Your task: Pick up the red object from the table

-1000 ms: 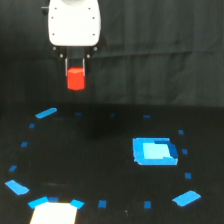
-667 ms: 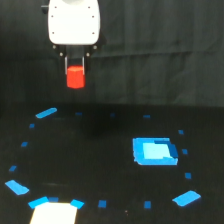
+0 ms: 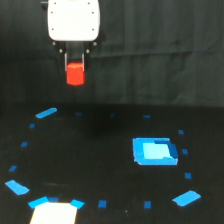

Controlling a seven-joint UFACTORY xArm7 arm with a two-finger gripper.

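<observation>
The red object (image 3: pixel 75 75) looks plain and matt, like plastic. The arm's housing (image 3: pixel 73 20) is smooth white with a faint sheen. The table (image 3: pixel 100 165) is dull black, its blue square piece (image 3: pixel 154 151) and tape marks (image 3: pixel 46 113) flat-finished. The backdrop (image 3: pixel 165 50) resembles dark, creased cloth.

Pincer (image 3: pixel 75 70) apparently gripping red object (image 3: pixel 75 74), raised above black table (image 3: pixel 100 165), blue square piece (image 3: pixel 155 151)

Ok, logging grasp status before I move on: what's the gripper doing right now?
Gripper: shut on the red object, held in the air above the table.
</observation>
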